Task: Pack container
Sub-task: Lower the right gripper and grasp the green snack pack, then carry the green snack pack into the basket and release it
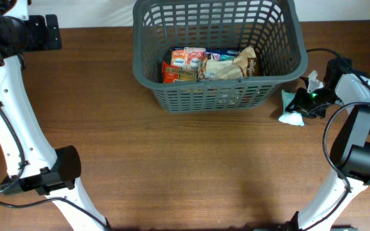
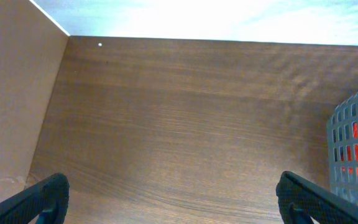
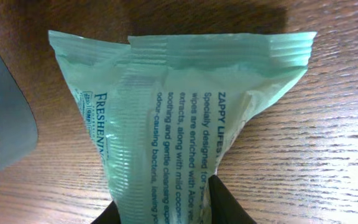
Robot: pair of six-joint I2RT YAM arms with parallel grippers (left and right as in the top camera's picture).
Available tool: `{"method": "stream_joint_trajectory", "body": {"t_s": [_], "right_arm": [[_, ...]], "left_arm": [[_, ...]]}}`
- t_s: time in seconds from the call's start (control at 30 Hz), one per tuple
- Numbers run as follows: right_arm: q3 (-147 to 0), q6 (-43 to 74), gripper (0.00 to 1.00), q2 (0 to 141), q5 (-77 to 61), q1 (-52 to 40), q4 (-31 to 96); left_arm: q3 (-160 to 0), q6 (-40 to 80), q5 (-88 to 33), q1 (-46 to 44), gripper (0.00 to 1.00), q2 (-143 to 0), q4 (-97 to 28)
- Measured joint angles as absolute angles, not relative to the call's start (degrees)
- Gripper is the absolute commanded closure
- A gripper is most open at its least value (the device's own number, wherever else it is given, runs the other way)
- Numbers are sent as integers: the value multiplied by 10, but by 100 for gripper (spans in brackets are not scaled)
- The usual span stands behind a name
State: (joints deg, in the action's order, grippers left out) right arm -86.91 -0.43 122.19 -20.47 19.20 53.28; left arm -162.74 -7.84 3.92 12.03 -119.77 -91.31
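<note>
Mint-green wipes packet [image 3: 179, 106] clamped in right pincer [image 3: 169, 211], just beside container [image 1: 217, 96] on tabletop [image 1: 191, 160]; left pincer [image 2: 173, 199] wide apart.

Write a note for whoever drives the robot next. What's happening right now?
Left gripper: open, empty, over bare table left of the basket.
Right gripper: shut on one end of the green wipes packet, just outside the basket's right side, low by the table.
Done: several snack packs already lie in the basket.
Left: lift the wipes packet over the rim and let it go inside. No other loose items show on the table.
</note>
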Motion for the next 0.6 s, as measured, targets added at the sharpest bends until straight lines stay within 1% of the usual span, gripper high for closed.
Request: {"method": "stream_joint_trajectory", "body": {"t_s": [0.1, 0.23, 0.3, 0.43, 0.6], "right_arm": [[-889, 15, 75, 1222, -204, 196, 547], [-993, 30, 75, 1222, -201, 214, 594], [-1065, 33, 75, 1222, -200, 225, 620], [-1259, 35, 76, 1220, -198, 239, 702], [-1463, 32, 78, 1205, -199, 220, 792]], "left_arm": [[-1627, -78, 39, 120, 1, -1198, -913], [-1627, -78, 39, 120, 1, -1198, -913], [-1627, -78, 39, 120, 1, -1198, -913], [-1627, -78, 39, 120, 1, -1198, -914], [-1627, -78, 39, 120, 1, -1198, -913]]}}
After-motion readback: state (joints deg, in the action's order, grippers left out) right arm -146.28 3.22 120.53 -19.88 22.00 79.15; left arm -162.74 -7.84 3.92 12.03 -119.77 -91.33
